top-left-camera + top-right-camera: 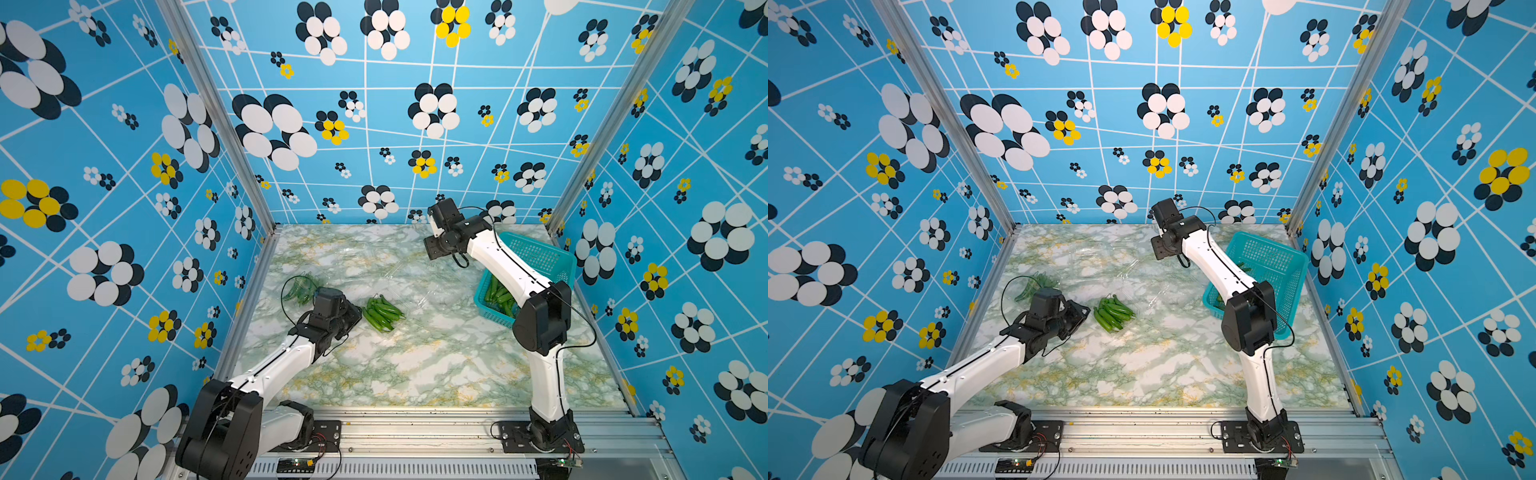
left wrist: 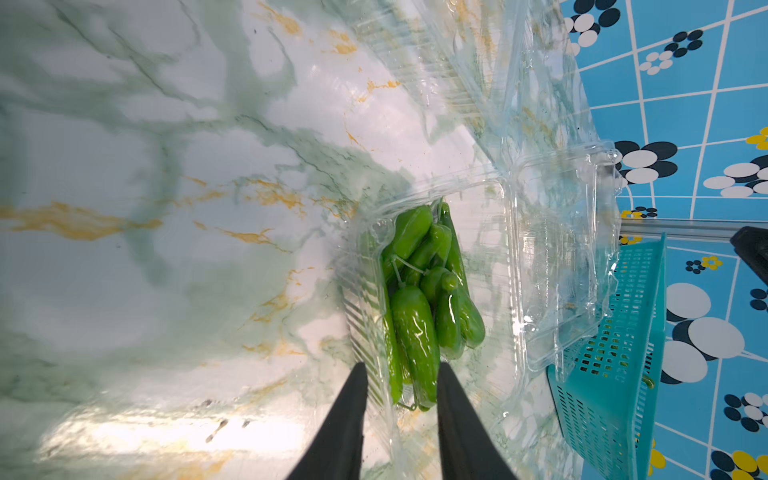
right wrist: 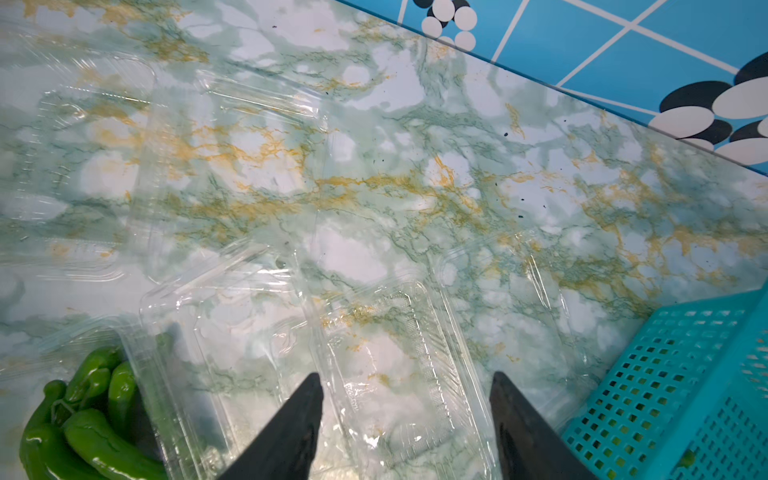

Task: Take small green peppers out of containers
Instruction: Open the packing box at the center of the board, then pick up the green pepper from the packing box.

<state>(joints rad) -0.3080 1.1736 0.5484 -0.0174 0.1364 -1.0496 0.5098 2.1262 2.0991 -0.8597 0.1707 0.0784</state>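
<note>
Green, glossy, slender: the small peppers (image 2: 419, 299) lie bundled in an open clear ribbed plastic clamshell container (image 2: 361, 307) at mid-table, its lid flopped back toward the teal perforated plastic basket (image 2: 623, 407), so the way in is free! The left pincer (image 2: 403, 368) sits low at the box's near end, jaws a narrow gap apart with the pepper tips between them. It looks lined up at the box's wall to hold the box steady, though whether the fingers touch anything I can't tell. A second green bunch (image 1: 301, 287) waits behind that wrist. Farther back, the right pincer (image 3: 407, 376) hangs with jaws wide over an empty clear clamshell (image 3: 386, 365), gripping nothing. More peppers (image 1: 498, 297) lie in the basket, presumably the drop-off, on the green-veined marble-look table (image 1: 415, 365).
</note>
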